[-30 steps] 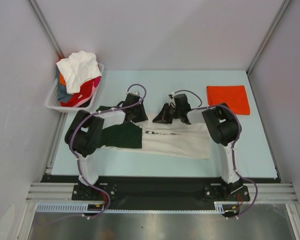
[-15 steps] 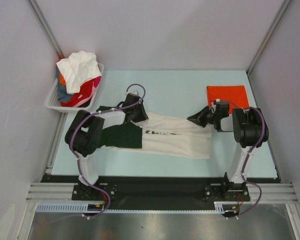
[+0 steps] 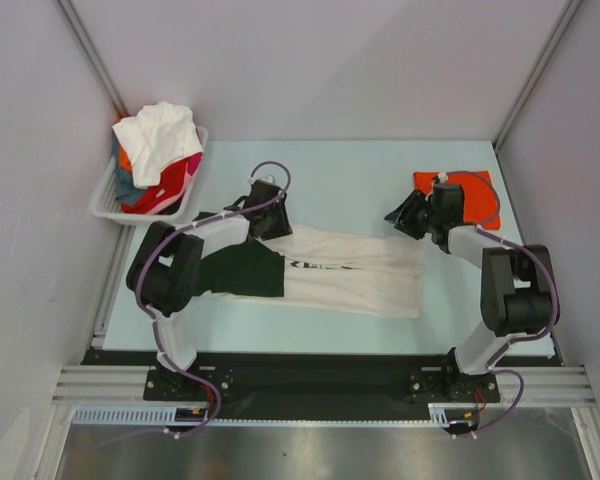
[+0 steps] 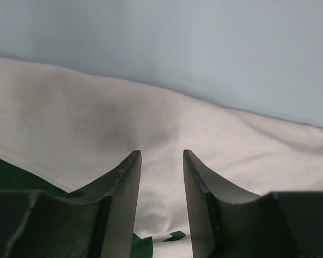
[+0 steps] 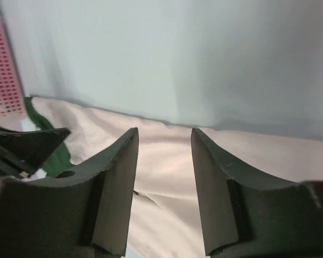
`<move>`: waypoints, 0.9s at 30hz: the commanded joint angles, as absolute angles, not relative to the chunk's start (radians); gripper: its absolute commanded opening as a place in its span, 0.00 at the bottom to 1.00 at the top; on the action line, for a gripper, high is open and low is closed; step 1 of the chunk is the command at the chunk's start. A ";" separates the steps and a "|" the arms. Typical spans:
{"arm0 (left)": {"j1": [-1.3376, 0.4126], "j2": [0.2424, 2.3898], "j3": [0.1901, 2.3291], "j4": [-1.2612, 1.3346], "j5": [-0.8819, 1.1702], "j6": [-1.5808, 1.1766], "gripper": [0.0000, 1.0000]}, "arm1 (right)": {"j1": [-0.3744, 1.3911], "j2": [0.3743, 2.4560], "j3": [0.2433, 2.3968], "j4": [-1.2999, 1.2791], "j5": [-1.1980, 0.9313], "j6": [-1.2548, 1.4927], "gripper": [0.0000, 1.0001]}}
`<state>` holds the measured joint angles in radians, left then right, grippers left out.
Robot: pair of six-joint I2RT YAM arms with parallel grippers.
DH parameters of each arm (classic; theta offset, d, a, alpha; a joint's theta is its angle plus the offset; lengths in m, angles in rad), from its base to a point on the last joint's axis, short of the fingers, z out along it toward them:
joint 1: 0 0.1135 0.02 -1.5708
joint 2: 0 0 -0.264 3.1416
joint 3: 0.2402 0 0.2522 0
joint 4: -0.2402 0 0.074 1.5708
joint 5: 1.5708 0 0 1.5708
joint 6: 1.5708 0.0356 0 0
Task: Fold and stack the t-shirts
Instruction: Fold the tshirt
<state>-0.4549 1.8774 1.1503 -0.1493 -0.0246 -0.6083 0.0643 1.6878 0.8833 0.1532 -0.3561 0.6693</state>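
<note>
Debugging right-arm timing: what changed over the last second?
The right pincer swung right, from over the middle of the cream shirt to its far right corner, beside the folded orange-red shirt. It is open and empty. The left pincer stayed at the shirt's far edge. The basket and its pile are unchanged.

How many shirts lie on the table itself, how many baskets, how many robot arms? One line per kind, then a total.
Shirts on the table: 2, cream-and-green shirt, orange-red shirt
White basket: 1
Robot arms: 2, left arm, right arm
Total: 5
</note>
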 commanded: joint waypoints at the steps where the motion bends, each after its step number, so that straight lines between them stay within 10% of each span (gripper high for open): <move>1: -0.449 1.854 1.232 -0.190 -0.075 -0.565 0.43 | 0.066 1.615 0.913 -0.027 -0.160 0.571 0.50; 27: -0.451 2.094 1.443 -0.304 -0.120 -0.517 0.42 | 0.097 1.738 0.979 -0.226 0.167 0.460 0.44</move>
<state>-0.4549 2.0636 1.4143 -0.2806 -0.1040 -0.5388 0.0864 1.7008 0.9455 -0.2054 0.1261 0.4732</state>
